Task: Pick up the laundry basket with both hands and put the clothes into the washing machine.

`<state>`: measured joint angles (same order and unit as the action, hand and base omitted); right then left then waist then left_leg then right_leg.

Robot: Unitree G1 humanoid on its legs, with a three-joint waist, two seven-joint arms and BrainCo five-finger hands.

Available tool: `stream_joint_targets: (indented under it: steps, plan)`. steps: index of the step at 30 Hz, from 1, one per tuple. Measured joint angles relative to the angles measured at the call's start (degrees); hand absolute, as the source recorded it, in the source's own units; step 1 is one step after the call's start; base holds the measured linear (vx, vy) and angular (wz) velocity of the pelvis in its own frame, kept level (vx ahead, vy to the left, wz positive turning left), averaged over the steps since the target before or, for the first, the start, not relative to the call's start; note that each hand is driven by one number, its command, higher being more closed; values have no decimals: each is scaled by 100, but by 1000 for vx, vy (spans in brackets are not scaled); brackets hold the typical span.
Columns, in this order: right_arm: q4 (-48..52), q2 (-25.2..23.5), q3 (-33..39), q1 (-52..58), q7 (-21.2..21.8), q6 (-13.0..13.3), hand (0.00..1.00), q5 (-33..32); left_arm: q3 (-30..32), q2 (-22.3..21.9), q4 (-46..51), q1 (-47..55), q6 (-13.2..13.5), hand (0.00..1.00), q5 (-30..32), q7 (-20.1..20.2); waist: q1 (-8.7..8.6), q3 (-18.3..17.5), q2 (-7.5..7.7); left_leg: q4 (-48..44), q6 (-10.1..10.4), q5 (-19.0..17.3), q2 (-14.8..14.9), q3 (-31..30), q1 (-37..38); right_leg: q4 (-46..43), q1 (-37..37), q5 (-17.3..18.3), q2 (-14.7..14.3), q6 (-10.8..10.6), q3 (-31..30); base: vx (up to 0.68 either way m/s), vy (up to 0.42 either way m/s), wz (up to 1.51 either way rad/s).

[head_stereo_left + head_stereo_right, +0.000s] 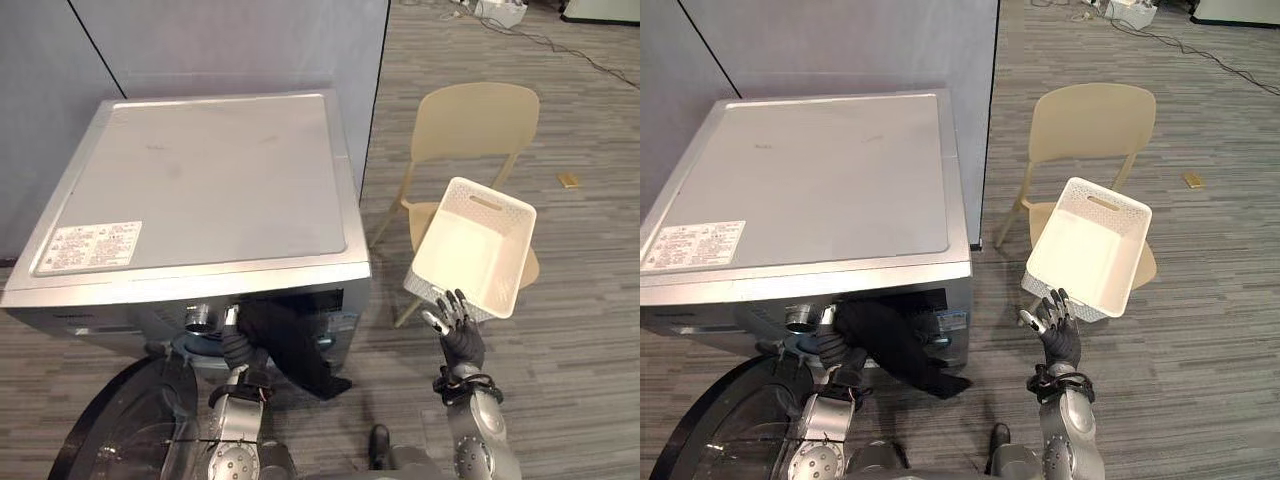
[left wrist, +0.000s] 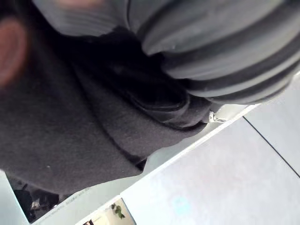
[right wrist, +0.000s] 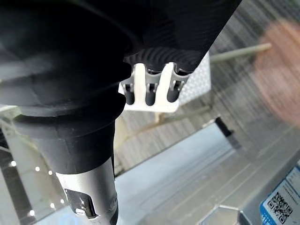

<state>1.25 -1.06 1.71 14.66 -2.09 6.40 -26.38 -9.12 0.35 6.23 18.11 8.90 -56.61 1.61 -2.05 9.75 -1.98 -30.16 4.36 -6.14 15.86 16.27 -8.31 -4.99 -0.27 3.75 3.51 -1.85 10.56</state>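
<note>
Grey plank floor (image 1: 580,300) runs past a partition. A silver washing machine (image 1: 200,180) stands at 10 o'clock, and its round door (image 1: 130,420) hangs open at 7. A dark cloth hangs from the left robot hand, draped down in front of the machine. The left robot hand (image 1: 237,350) is up against that cloth, which lies touching at its 1 o'clock. It grips the cloth.

The right robot hand (image 1: 462,335) is spread wide, with straight fingers held near the lower edge of the white laundry basket (image 1: 470,250). The basket sits at its 12 o'clock, tipped and looking empty, over the seat of a beige chair (image 1: 475,120) — whether it rests there I can't say.

To my eye the job now is to stuff the dangling cloth home. It wants pushing deep and upward past the rim so nothing trails where the door would shut.
</note>
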Motion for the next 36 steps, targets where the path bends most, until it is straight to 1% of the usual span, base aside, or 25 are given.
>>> stream_joint_targets:
  steps: [1, 2, 4, 6, 7, 9, 10, 12, 13, 15, 16, 17, 18, 19, 20, 22, 23, 25, 26, 28, 30, 31, 32, 34, 36]
  plan:
    - [8, 14, -4, 19, 0, 0, 0, 3, -8, -6, 2, 0, 0, 100, 0, 18, -2, -8, -16, 11, 0, 0, -16, -26, 9, -13, -7, 14, 9, -4, -8, 44, 23, -6]
    - [17, 18, -4, 76, 0, -2, 0, 7, -54, -8, 52, 13, 6, 100, 0, 90, -12, -26, -44, 205, -1, 3, -91, -41, 58, -79, -111, 71, 52, -17, -24, 26, 25, -3]
    - [42, -2, 30, 143, 1, -5, 0, 8, -188, -7, 121, 79, -4, 100, -1, 101, -23, -25, -45, 499, 5, 8, -145, -23, 121, -100, -206, 77, 61, -19, -42, 17, 4, 2]
    - [108, -49, 33, 287, 9, -23, 0, 8, -272, 18, 121, 113, -109, 100, 0, 133, -16, -22, -39, 853, 43, 34, -210, -66, 272, -96, -190, 37, 58, -55, -3, 62, -6, 7]
    - [149, -58, 32, 318, 10, -23, 0, 9, -296, 35, 121, 128, -117, 100, 0, 150, -16, -22, -39, 927, 45, 36, -222, -79, 317, -98, -179, 36, 57, -53, 2, 55, 0, 2]
    - [292, -89, 31, 387, 15, -21, 0, 19, -401, 95, 240, 159, -169, 100, 1, 173, -44, -19, -34, 1210, 143, 94, -306, -291, 402, -96, -209, 16, 65, -41, 13, 38, 2, 1]
    - [295, -92, 31, 379, 15, -21, 0, 48, -429, 100, 290, 161, -173, 100, 2, 175, -49, -19, -35, 1285, 143, 93, -318, -326, 424, -97, -223, 14, 62, -41, 13, 0, 0, 0]
    - [308, -135, 34, 378, 26, -21, 0, 186, -467, 96, 414, 162, -178, 100, 20, 192, -53, -6, -13, 1555, 144, 89, -351, -363, 483, -137, -326, 9, 83, -42, 6, -14, 27, -2]
    - [336, -168, 50, 385, 32, -21, 0, 225, -462, 122, 544, 151, -172, 100, 116, 194, -57, 31, 34, 1628, 144, 84, -367, -364, 410, -233, -489, 9, 95, -43, 2, -61, 35, -5]
    - [400, -245, 52, 389, 32, -21, 0, 227, -370, 141, 699, 158, -170, 100, 304, 192, -46, 72, 94, 1597, 79, 10, -378, -363, 280, -355, -697, 7, 82, -46, -50, -87, 37, -15]
    - [491, -308, 48, 392, 34, -16, 0, 226, -240, 140, 875, 183, -149, 100, 481, 186, -33, 131, 89, 1564, 52, -161, -342, -364, 221, -431, -838, -4, 64, -66, -122, -98, 97, -32]
    - [514, -310, 30, 392, 74, -4, 0, 224, -75, 129, 1023, 225, -94, 100, 679, 188, -26, 181, 53, 1519, 104, -397, -283, -357, 178, -497, -937, -17, 30, -93, -142, -92, 121, -32]
    - [512, -310, 34, 396, 94, -5, 0, 223, 7, 126, 1057, 229, -79, 100, 771, 192, -16, 217, 65, 1503, 157, -451, -280, -345, 174, -530, -962, -18, 20, -113, -138, -86, 111, -16]
    - [566, -311, 30, 456, 125, -5, 0, 221, 154, 88, 1113, 229, -64, 100, 839, 180, -7, 297, 112, 1384, 106, -508, -312, -334, 127, -588, -977, -10, 60, -148, -142, -87, 94, 2]
    - [697, -306, 31, 578, 130, -3, 0, 217, 352, 51, 1131, 249, -10, 100, 838, 167, 19, 303, 108, 1237, 76, -605, -317, -349, 35, -623, -992, 3, 103, -179, -124, -81, 98, 7]
    - [774, -296, 23, 711, 165, 2, 0, 212, 687, -51, 1175, 364, 104, 100, 833, 192, 42, 312, 114, 1102, 15, -684, -325, -376, -18, -719, -989, 59, 184, -255, -85, -29, 98, 20]
    - [857, -297, 24, 779, 184, 2, 0, 207, 723, -55, 1351, 404, 144, 100, 819, 212, 47, 324, 97, 1023, -23, -708, -385, -482, -100, -774, -990, 101, 262, -297, 15, 4, 85, 41]
    - [951, -295, -3, 814, 210, 6, 0, 167, 749, -132, 1593, 473, 174, 100, 800, 214, 50, 377, 75, 883, -46, -759, -400, -592, -219, -840, -996, 145, 305, -313, 130, 11, 63, 38]
    - [1030, -292, -54, 825, 233, 6, 0, 163, 836, -260, 1697, 525, 283, 100, 771, 198, 83, 468, 66, 714, -53, -833, -395, -687, -311, -966, -1007, 236, 347, -331, 224, 7, 48, 27]
    - [1114, -289, -127, 827, 240, 7, 0, 150, 1158, -377, 1651, 603, 291, 100, 764, 97, 138, 615, 75, 536, -61, -925, -385, -774, -369, -1180, -1023, 382, 386, -342, 296, 5, 30, 27]
    - [1185, -283, -227, 808, 242, 26, 0, 108, 1391, -377, 1616, 766, 298, 100, 744, -41, 173, 730, 115, 283, -76, -1028, -386, -867, -619, -1560, -1259, 582, 477, -349, 362, -1, 7, 23]
    - [1207, -282, -245, 805, 243, 36, 0, 104, 1442, -378, 1614, 800, 300, 100, 721, -66, 201, 773, 125, 199, -79, -1048, -387, -877, -704, -1666, -1343, 635, 483, -343, 371, 2, -6, 18]
    - [1261, -279, -281, 806, 243, 58, 0, 99, 1482, -382, 1608, 809, 299, 100, 704, -90, 274, 879, 135, 13, -87, -1068, -391, -891, -872, -1868, -1505, 717, 542, -350, 399, -2, -9, 23]
    - [1313, -260, -348, 743, 237, 64, 0, 61, 1493, -441, 1602, 746, 305, 100, 698, -153, 293, 1020, 141, -217, -103, -1081, -390, -910, -1120, -2096, -1661, 826, 602, -340, 500, -8, 4, 26]
    - [1371, -212, -445, 610, 230, 81, 0, -17, 1499, -458, 1558, 616, 314, 100, 656, -205, 298, 1155, 158, -473, -117, -1188, -375, -921, -1301, -2408, -1856, 967, 663, -323, 509, -29, 5, 6]
